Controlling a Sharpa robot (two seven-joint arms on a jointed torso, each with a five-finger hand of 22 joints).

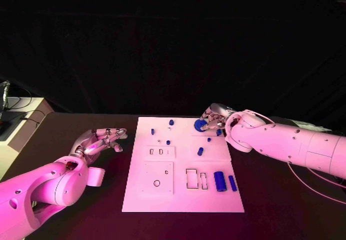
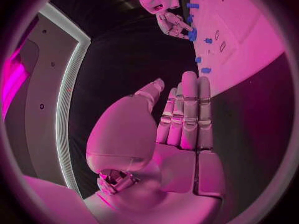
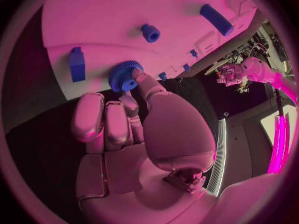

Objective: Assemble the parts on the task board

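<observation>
The right hand [image 1: 213, 118] pinches a blue gear [image 3: 125, 75] in its fingers at the task board's [image 1: 144, 192] far right corner. The left hand [image 1: 99, 141], fingers released, rests on the surface well away, so the right is nearer

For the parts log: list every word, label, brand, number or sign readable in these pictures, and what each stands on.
None can be read.
Task board: no print shows, just outlined slots and holes.
Blue parts, such as the gear that the right hand touches: no markings show.
Left hand and both arms: no lettering or logo shows.
</observation>
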